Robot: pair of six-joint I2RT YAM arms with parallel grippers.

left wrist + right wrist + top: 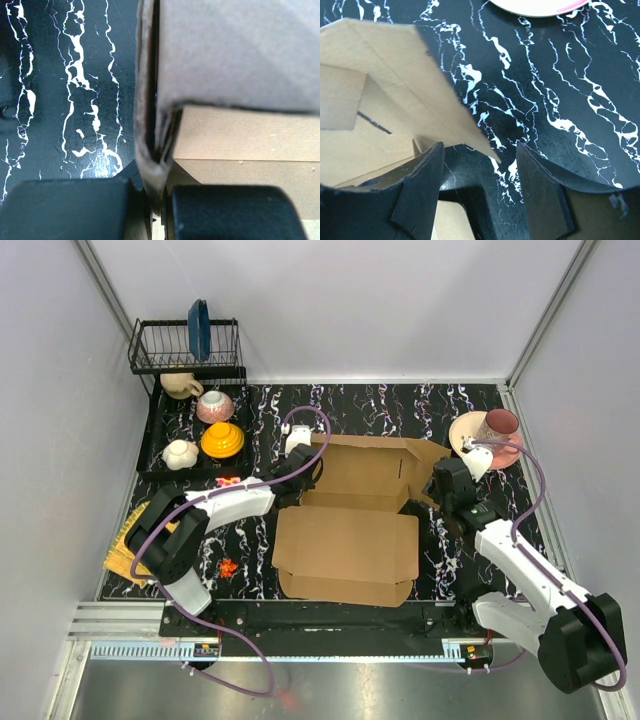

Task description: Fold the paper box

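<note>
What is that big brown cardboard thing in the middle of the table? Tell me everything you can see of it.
It is the paper box, a plain brown die-cut cardboard sheet, only partly folded. Its near panel lies flat on the black marbled table and has notched edges; the far part has its side flaps raised. The left gripper is shut on the doubled left wall. The right gripper stands open around the corner of the right flap, not clamping it.
</note>
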